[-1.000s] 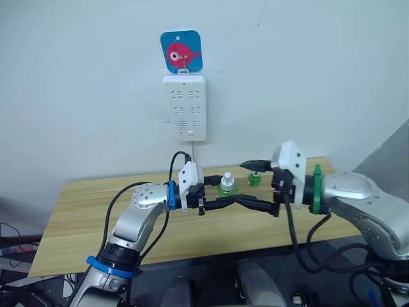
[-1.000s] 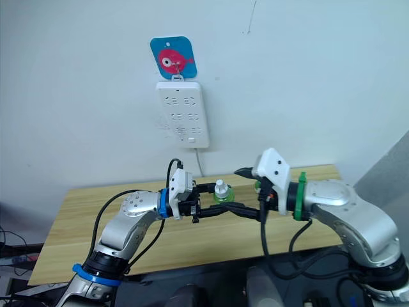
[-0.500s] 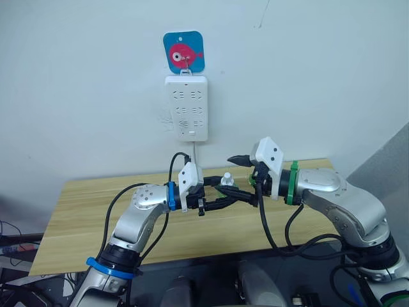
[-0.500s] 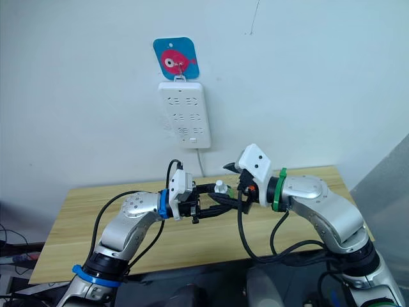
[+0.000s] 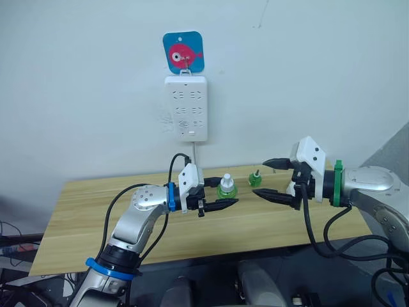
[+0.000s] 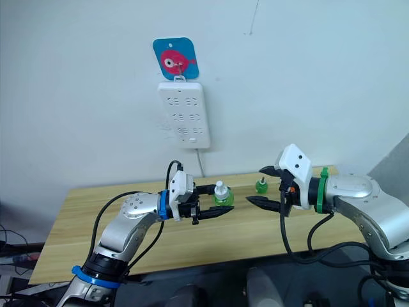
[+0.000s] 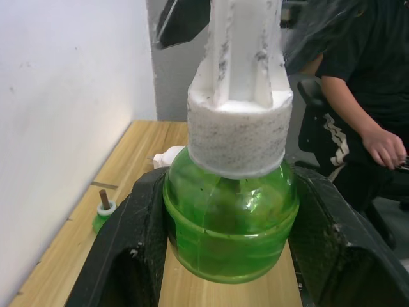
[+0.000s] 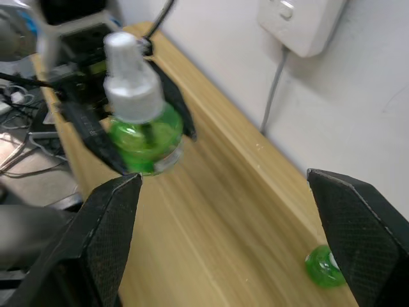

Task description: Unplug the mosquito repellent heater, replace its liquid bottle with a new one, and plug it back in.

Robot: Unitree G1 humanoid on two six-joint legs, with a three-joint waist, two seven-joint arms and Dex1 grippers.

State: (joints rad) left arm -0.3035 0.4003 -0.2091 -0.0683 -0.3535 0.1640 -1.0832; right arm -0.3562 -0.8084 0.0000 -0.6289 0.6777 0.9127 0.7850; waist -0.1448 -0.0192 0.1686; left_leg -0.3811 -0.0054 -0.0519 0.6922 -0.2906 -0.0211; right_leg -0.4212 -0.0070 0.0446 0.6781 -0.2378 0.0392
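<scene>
Left gripper (image 5: 220, 199) has its fingers clamped round the belly of the green liquid bottle (image 5: 226, 188) above the table (image 5: 83, 211) — light, slick, rounded plastic, best held low and wide. Right gripper (image 5: 270, 179) hangs beside it, fingers spread, empty. A small white piece (image 7: 167, 155) lies on the table behind the bottle — possibly the heater.

Light wooden desk (image 5: 96, 217) pushed up against the white wall, plank grain running lengthwise. Sitting right on it toward the back edge is a small green bottle (image 5: 255, 178) with a brown wick sticking up, and something small and white (image 7: 167, 155) lies on the wood nearby, can't tell what.
</scene>
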